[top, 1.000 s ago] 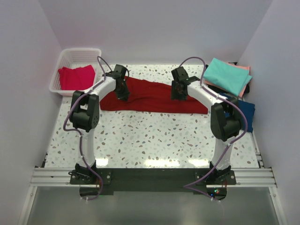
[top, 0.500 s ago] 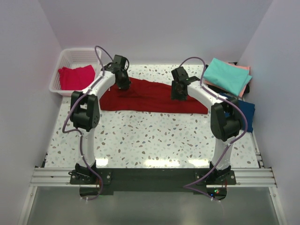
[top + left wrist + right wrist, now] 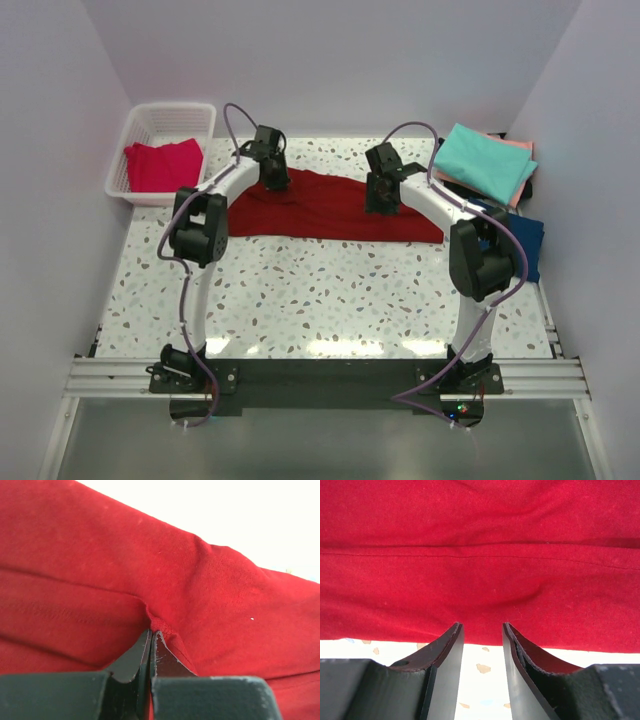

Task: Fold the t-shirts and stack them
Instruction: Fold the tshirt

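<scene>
Speckled tabletop (image 3: 330, 290) w/ dark red t-shirt (image 3: 330, 205) lying as a long band, fold not finished. Left end effector (image 3: 151, 635) clamped tight on a pucker of it; right end effector (image 3: 481, 630) jaws apart, empty, shirt edge just ahead of its tips. Right of that one: teal t-shirt (image 3: 485, 160) folded atop salmon pink one (image 3: 521, 146), navy one (image 3: 527, 238) beside. Left of the left one: pinkish-red t-shirt (image 3: 160, 165) in basket (image 3: 170, 108), undone. Approx halfway imo

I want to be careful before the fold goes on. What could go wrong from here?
The left claw pinches only a small ridge of the dark red shirt; it may slip out when pulled. The right claw is open at the shirt's edge, so a one-sided pull could bunch the cloth.
</scene>
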Controlling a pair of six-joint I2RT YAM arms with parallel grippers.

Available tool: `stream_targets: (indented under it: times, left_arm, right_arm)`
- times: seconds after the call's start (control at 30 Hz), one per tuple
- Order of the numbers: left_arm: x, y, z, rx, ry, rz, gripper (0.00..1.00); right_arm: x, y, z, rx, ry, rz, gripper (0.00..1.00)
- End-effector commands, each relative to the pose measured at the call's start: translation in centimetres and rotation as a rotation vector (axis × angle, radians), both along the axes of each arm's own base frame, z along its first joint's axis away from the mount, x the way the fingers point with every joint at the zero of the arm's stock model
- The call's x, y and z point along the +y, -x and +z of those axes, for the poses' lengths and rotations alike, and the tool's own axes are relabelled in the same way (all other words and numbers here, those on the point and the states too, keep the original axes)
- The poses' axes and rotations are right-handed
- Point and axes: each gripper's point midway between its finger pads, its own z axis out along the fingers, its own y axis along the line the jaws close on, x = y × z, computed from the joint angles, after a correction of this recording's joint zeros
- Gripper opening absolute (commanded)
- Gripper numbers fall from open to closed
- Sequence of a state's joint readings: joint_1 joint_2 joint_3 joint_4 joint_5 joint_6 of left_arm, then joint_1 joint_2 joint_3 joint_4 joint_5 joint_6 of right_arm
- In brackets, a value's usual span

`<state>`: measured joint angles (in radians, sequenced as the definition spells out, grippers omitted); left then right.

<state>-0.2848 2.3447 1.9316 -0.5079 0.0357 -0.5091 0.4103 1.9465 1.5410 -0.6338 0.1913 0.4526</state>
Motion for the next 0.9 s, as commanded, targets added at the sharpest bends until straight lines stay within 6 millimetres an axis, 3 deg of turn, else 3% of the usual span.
stream_targets:
  times: [0.0,0.17,0.3,0.53,0.67,0.7,0.73,0.83,0.87]
  left_arm:
    - [-2.6,-3.0,4.2,-0.187,0.024,-0.105,0.00]
    - [-4.2,-3.2,4.7,-0.235,0.006,-0.141,0.00]
    - [-4.1,-3.5,5.1,-0.255,-0.010,-0.125,0.00]
    - [-4.8,-4.0,7.6,-0.364,0.018,-0.122,0.00]
    - [-5.4,-4.1,7.6,-0.370,0.010,-0.140,0.00]
    - [-5.4,-4.1,7.7,-0.374,0.006,-0.142,0.06]
    - [-4.8,-4.2,7.4,-0.366,-0.024,-0.112,0.21]
    - [-4.0,-4.1,8.1,-0.389,-0.046,-0.087,0.33]
    - [-3.9,-4.0,9.9,-0.427,-0.038,-0.083,0.34]
  right_arm:
    - [0.4,-0.7,1.5,-0.032,-0.009,-0.001,0.41]
    - [0.6,-0.7,1.2,-0.022,-0.020,0.003,0.40]
    - [0.8,-0.6,1.0,-0.014,-0.026,0.006,0.40]
    - [0.9,-0.4,0.7,-0.001,-0.029,0.016,0.40]
    - [0.9,-0.3,0.8,0.000,-0.028,0.022,0.40]
    - [0.9,-0.3,0.7,0.000,-0.028,0.021,0.40]
    - [1.0,-0.3,0.7,0.001,-0.034,0.024,0.40]
    - [1.3,-0.2,0.5,0.006,-0.044,0.033,0.40]
    - [1.3,-0.2,0.3,0.013,-0.045,0.037,0.40]
